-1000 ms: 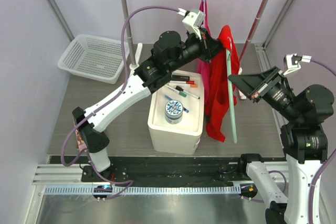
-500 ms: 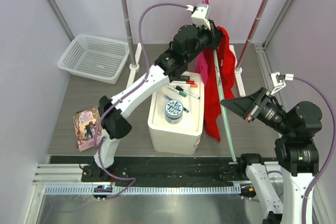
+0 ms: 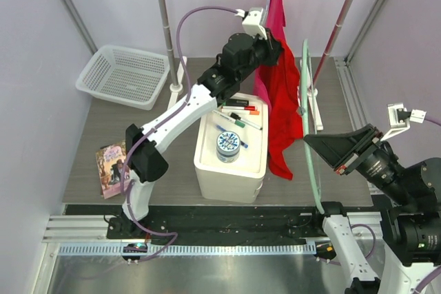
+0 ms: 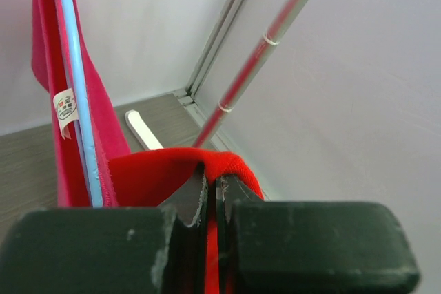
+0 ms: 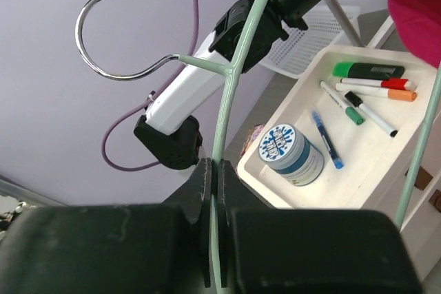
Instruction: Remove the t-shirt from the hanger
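- While the left pincer point(image 4: 213, 187) clamps the red fabric t-shirt point(image 3: 279, 111), its length hangs straight down.
- Right pincer point(image 5: 213, 170) grips the pale-green wire hanger point(image 5: 229, 67) just rightward, apparently apart.

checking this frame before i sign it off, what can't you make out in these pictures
- Top view: left gripper fingertips, behind its wrist and the shirt.
- Right wrist view: hanger's lower part, cut off by the frame edge.
- Top view: tin label, too small to read.
- Top view: book's right edge, behind the left arm.
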Controlling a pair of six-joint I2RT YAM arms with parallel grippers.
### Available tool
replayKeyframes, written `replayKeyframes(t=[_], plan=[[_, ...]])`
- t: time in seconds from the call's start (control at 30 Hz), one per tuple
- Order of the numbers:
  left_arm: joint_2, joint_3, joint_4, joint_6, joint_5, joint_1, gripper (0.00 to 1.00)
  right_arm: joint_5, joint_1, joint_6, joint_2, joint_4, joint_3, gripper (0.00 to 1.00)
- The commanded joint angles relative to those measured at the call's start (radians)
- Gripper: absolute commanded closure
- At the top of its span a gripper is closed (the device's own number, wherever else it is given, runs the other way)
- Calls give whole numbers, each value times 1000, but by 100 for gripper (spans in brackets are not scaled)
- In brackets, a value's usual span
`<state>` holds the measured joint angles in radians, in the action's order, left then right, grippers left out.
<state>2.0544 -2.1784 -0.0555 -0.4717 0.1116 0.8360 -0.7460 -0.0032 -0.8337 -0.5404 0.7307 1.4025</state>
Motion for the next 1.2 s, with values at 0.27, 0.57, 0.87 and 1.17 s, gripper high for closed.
replayKeyframes(t=[0.27, 0.57, 0.87, 1.17], plan=[[-171, 89, -35, -48, -105, -2, 100, 89, 3, -113, -186, -203, -56, 99], [-221, 101, -107, -28, -178, -3, 100, 161, 3, -217, -478, -401, 81, 99], [-270, 149, -142, -51, -228, -2, 100, 227, -10, -303, -774, -577, 303, 99], [-272, 146, -155, -88, -266, 2, 100, 198, -124, -407, -900, -692, 366, 99]])
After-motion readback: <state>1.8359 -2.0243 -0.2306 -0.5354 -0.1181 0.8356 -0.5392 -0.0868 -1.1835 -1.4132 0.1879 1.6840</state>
